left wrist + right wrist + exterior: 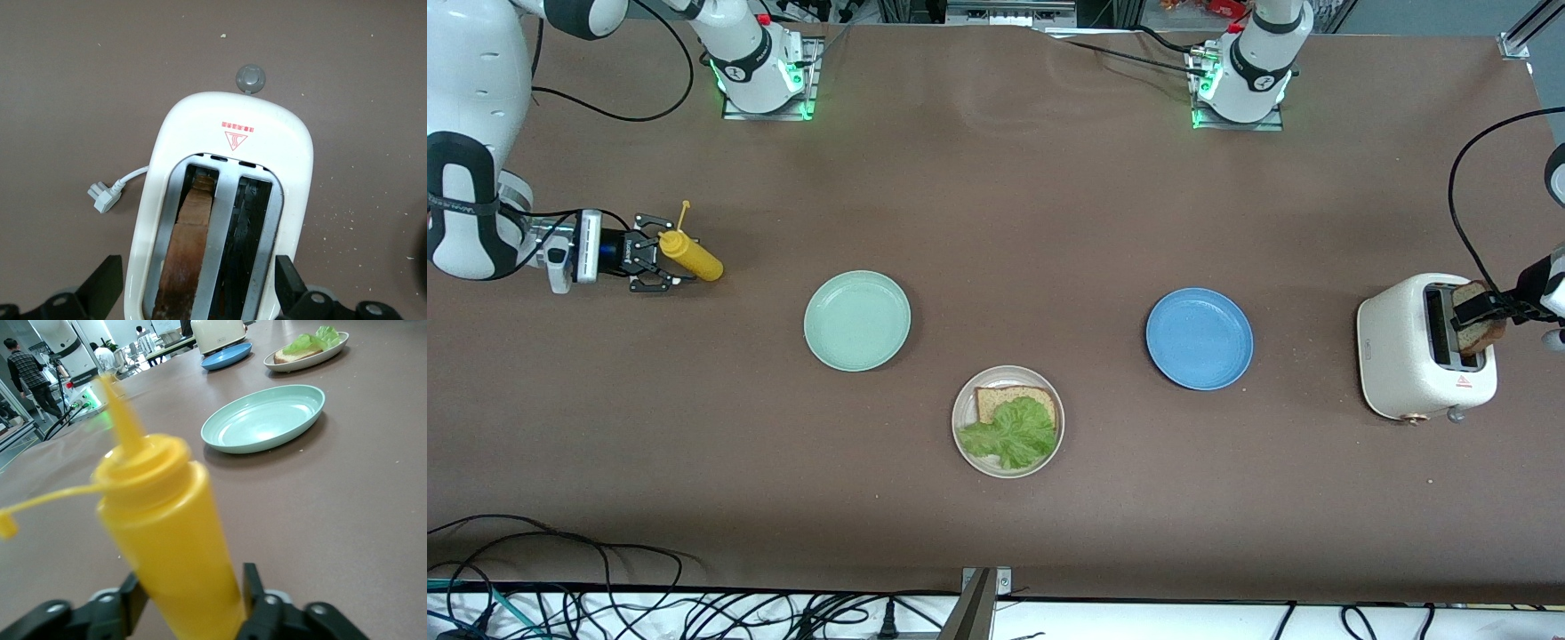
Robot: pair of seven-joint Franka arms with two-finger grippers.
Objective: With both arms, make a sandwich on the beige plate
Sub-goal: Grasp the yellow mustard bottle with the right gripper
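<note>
The beige plate (962,402) lies nearest the front camera, mid-table. On it rests one brown bread slice (998,401) with a ruffled lettuce leaf (1014,434) over it. A second slice (1487,336) stands in a slot of the white toaster (1396,356) at the left arm's end. My left gripper (1480,307) hovers over that slot; in the left wrist view its fingers (107,288) stand open, one each side of the toaster (233,120) and slice (190,247). At the right arm's end, my right gripper (660,258) is closing on the yellow squeeze bottle (692,255).
A pale green plate (857,320) lies toward the right arm's end and a blue plate (1199,338) toward the left arm's end, both farther from the front camera than the beige plate. The toaster's white plug (100,195) lies loose beside it. Cables run along the table's front edge.
</note>
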